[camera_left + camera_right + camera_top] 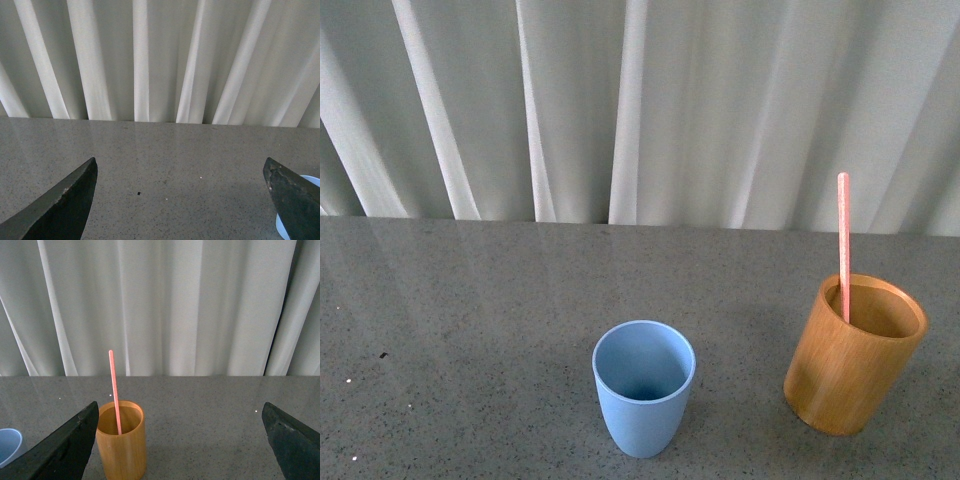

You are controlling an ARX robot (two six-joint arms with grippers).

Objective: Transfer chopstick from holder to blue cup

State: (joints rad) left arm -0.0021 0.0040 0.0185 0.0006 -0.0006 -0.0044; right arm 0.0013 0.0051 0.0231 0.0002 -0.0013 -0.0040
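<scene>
The pink chopstick point(843, 245) stands upright in the orange-brown wooden holder point(853, 360) at the right of the table. The empty light-blue cup point(643, 387) stands near the front middle. Neither arm shows in the front view. In the right wrist view the holder point(121, 445) with the chopstick point(115, 390) stands ahead of my right gripper point(180, 410), close to one finger; the jaws are open and empty. My left gripper point(180, 167) is open and empty over bare table, with a sliver of the blue cup point(306, 181) behind one finger.
The grey speckled table point(470, 330) runs back to a white pleated curtain point(640, 100). The blue cup's edge point(9, 442) shows at the side of the right wrist view.
</scene>
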